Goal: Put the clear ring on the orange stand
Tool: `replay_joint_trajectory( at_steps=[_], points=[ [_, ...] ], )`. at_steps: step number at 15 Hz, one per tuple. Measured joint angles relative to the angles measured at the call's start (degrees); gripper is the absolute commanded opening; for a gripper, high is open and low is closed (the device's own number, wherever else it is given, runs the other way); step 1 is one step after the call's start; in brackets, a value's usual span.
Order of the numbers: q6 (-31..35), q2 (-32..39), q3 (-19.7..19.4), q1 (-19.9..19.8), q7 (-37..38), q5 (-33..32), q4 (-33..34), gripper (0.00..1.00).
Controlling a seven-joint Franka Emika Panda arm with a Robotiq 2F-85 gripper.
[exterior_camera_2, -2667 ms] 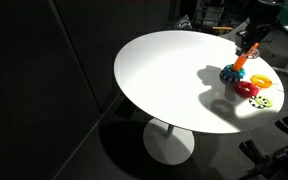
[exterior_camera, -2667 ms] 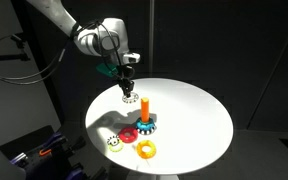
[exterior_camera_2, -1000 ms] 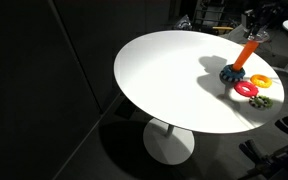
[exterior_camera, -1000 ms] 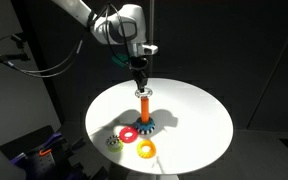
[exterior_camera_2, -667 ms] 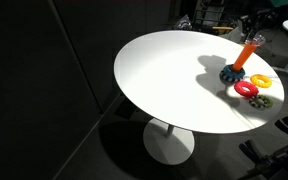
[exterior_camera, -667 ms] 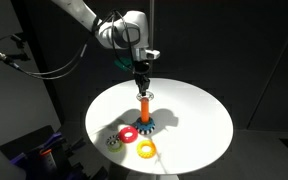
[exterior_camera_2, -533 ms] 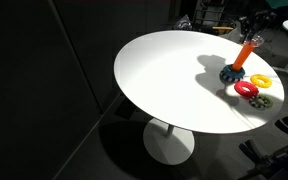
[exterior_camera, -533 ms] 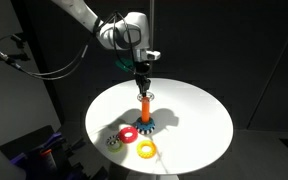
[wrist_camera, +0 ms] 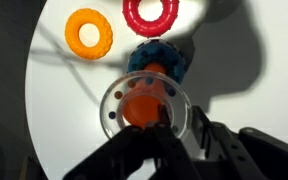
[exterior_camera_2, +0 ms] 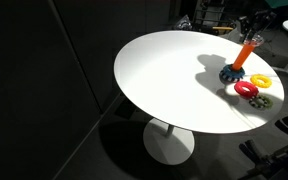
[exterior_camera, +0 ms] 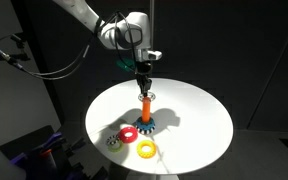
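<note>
The gripper [exterior_camera: 143,87] hangs straight down over the middle of the round white table [exterior_camera: 199,108], directly above the orange stand [exterior_camera: 145,108]; its dark fingers [wrist_camera: 134,150] are partly open at the edge of the clear ring [wrist_camera: 112,108], as far as the wrist view shows (the contact itself is in shadow). In that view the ring sits level around the top of the orange peg, whose bright tip fills the hole; small dark dots run round the ring's pale rim. How far down the peg the ring sits cannot be told; in an exterior view it seems to be at the very top, just under the fingertips.

At the foot of the stand lies the blue toothed ring [exterior_camera: 146,127], flat on the table. The red ring [exterior_camera: 130,134] lies just beside it, to the near left; the yellow ring [exterior_camera: 145,149] lies nearer still, close to the table's front edge, apart from the red one. A small pale yellow-green ring with dark checks [exterior_camera: 113,143] lies left of the yellow ring, near the rim.

In the exterior view from the side, the stand [exterior_camera_2: 244,56] rises at the far right of the table, with the gripper's shadow cast round it.
</note>
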Motion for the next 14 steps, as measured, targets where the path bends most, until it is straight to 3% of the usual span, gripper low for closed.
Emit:
replay_joint_trajectory(
  at_steps=[5, 14],
  points=[
    [-1.04, 0.18, 0.0, 0.0, -0.07, 0.35, 0.0, 0.99],
    [-2.35, 0.4, -0.01, -0.45, -0.95, 1.14, -0.06, 1.0]
  ],
)
